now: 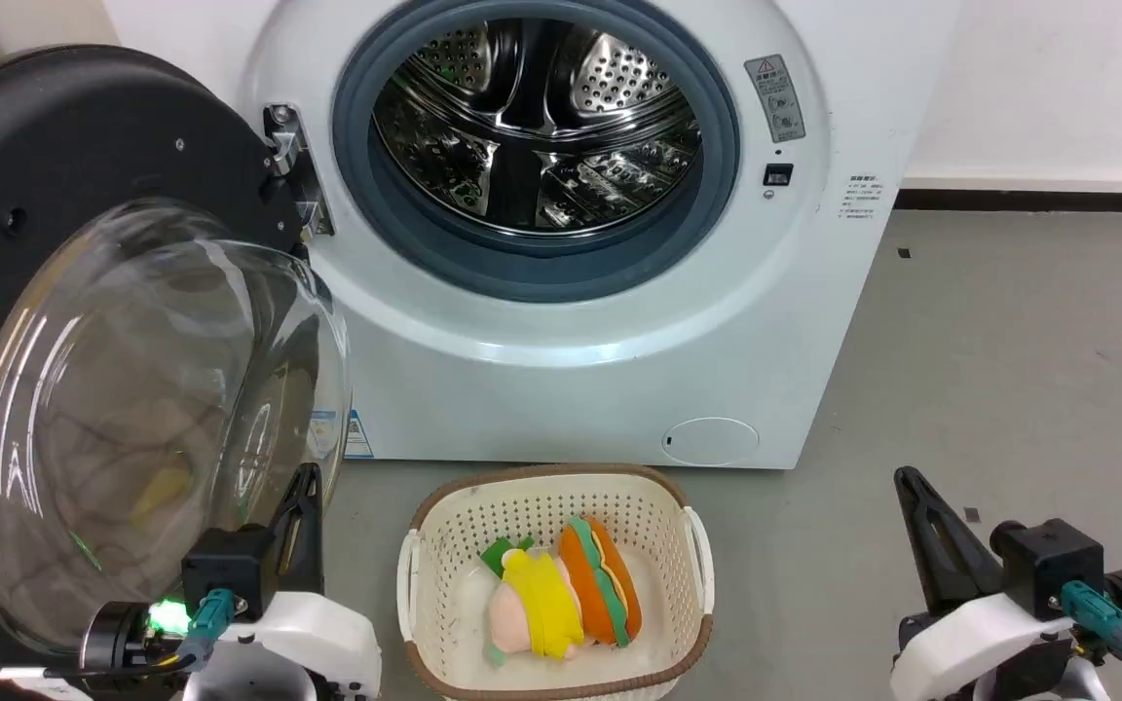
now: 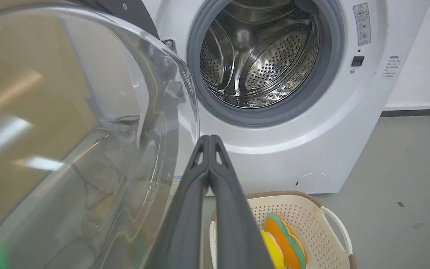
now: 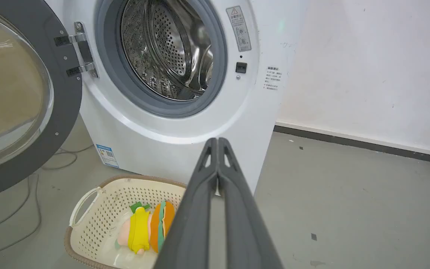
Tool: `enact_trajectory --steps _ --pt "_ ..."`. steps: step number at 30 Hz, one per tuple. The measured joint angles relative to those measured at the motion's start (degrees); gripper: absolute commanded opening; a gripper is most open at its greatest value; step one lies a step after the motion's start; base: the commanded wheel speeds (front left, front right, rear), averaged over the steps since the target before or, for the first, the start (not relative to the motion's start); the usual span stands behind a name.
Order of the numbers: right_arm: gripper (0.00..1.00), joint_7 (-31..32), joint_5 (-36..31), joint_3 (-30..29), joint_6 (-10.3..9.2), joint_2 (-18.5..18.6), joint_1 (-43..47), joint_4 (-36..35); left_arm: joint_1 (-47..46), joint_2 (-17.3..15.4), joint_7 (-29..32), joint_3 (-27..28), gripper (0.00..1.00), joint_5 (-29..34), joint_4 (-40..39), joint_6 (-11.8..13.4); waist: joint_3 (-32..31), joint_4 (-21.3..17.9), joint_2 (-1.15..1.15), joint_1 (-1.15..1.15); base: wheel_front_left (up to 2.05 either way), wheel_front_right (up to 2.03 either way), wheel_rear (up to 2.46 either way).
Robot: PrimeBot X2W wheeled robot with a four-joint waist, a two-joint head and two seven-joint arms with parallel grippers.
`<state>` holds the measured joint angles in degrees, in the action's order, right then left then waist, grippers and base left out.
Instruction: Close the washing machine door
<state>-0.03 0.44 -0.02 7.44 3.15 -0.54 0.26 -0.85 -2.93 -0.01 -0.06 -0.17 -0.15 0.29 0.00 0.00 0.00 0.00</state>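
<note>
Standing before the washing machine (image 1: 571,389), left gripper (image 2: 210,139) and right gripper (image 3: 218,140) are each closed tip to tip, holding nothing. One washing machine door (image 1: 55,127), open; one basket (image 1: 542,474); two soft toys (image 1: 546,604).

Cream basket (image 1: 542,511) on grey floor (image 1: 1009,341), colourful plush toys (image 1: 561,594) inside.

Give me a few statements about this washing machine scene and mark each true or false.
1. The washing machine door stands swung open. True.
2. The left gripper is spread wide. False: it is shut.
3. The basket in front of the washing machine holds soft toys. True.
4. The drum is full of clothes. False: it looks empty.
5. The right gripper clamps the door's rim. False: it is shut on nothing, away from the door.
</note>
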Motion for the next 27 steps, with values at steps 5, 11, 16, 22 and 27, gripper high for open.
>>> enact_trajectory --steps 5,11,16,22,27 --pt "0.0 0.0 0.0 -0.01 0.0 0.0 0.0 0.0 0.0 0.0 0.0 -0.01 0.0 0.0 0.0 -0.04 0.0 0.0 0.0 0.0 0.0 0.0 0.0" --pt "0.0 0.0 0.0 0.0 0.0 -0.01 0.0 0.0 0.0 0.01 0.0 0.0 0.0 0.0 0.0 -0.04 0.0 0.0 0.0 0.0 0.0 0.0 0.0" --pt "0.0 0.0 0.0 -0.02 0.0 -0.01 0.0 0.0 0.0 0.01 0.0 -0.02 0.0 0.0 0.0 -0.04 0.0 0.0 0.0 0.0 0.0 0.0 0.0" --pt "0.0 0.0 0.0 0.0 0.0 0.0 0.0 0.0 0.0 0.01 0.0 0.0 0.0 0.0 0.0 -0.04 0.0 0.0 0.0 0.0 0.0 0.0 0.0" --pt "1.0 -0.08 0.12 -0.12 0.0 0.0 -0.01 0.08 -0.01 0.01 -0.02 -0.12 1.0 -0.01 0.0 0.1 0.02 0.0 0.0 0.0 0.0 0.0 0.0"
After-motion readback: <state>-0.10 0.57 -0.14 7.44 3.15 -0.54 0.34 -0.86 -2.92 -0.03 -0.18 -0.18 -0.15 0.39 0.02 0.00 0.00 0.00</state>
